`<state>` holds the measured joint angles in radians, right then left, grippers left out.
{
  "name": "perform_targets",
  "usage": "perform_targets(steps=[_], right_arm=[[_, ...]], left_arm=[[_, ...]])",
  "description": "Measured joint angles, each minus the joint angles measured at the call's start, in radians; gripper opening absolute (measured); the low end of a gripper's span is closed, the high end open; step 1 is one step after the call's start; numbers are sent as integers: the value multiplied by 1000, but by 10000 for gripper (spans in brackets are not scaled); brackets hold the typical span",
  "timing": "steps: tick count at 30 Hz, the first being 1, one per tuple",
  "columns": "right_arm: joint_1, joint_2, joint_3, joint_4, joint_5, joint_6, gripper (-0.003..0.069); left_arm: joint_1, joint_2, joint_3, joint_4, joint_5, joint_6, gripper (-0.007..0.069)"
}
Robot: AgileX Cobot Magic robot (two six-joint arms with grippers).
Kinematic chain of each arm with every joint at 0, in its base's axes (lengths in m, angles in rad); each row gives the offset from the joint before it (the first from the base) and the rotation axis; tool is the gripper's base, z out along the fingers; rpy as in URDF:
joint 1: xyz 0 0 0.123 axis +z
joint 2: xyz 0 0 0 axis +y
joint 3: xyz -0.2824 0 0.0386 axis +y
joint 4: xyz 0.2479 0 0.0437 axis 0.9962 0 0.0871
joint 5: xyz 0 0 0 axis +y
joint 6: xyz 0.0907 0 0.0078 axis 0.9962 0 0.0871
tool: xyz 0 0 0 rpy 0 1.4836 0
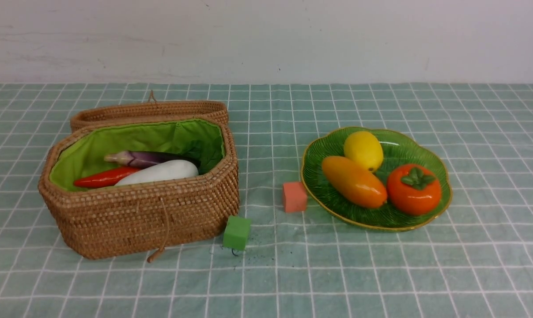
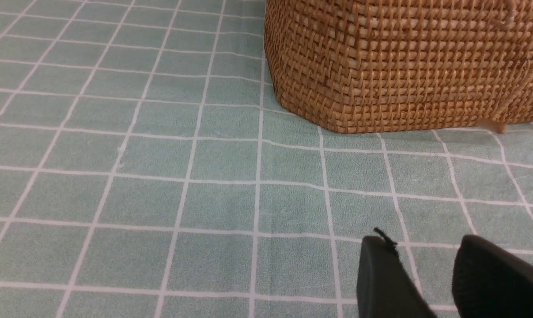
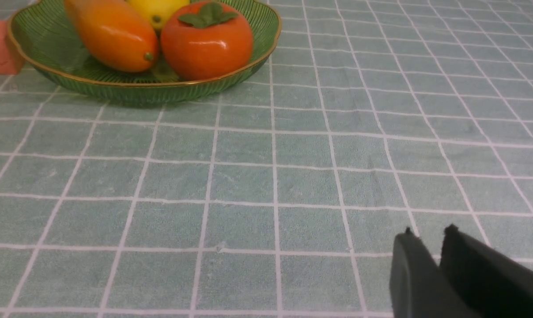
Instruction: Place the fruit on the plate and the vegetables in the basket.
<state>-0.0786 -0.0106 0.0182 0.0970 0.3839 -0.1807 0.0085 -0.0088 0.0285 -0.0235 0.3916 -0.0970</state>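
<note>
While both arms sit low over bare cloth, the sorting looks done, or nearly. Plate (image 1: 438,194), right of centre on the desk: three fruits, one lemon (image 1: 363,150), one mango (image 1: 353,181), one persimmon (image 1: 413,189), bunched so none rides the rim. Basket (image 1: 138,216), left, lid folded back to keep the mouth free: three vegetables visible, one eggplant (image 1: 145,157), one red chili pepper (image 1: 105,177), one white radish (image 1: 160,172), laid lengthwise along the lining. No potato seen; may lie hidden below the wall. Two cubes on the cloth, pink cube (image 1: 294,197) just beside the plate, green cube (image 1: 236,232) at the basket's corner. Left claw (image 2: 425,265): released, parted, grasping nothing. Right claw (image 3: 429,247): a narrow gap, nothing between.
</note>
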Motion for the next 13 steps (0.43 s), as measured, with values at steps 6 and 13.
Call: perform_targets(steps=[6, 13], right_arm=[[0, 0, 0, 0, 0, 0, 119], [0, 0, 0, -1, 1, 0, 123]], left_arm=[[0, 0, 0, 0, 0, 0, 239], [0, 0, 0, 0, -1, 0, 239]])
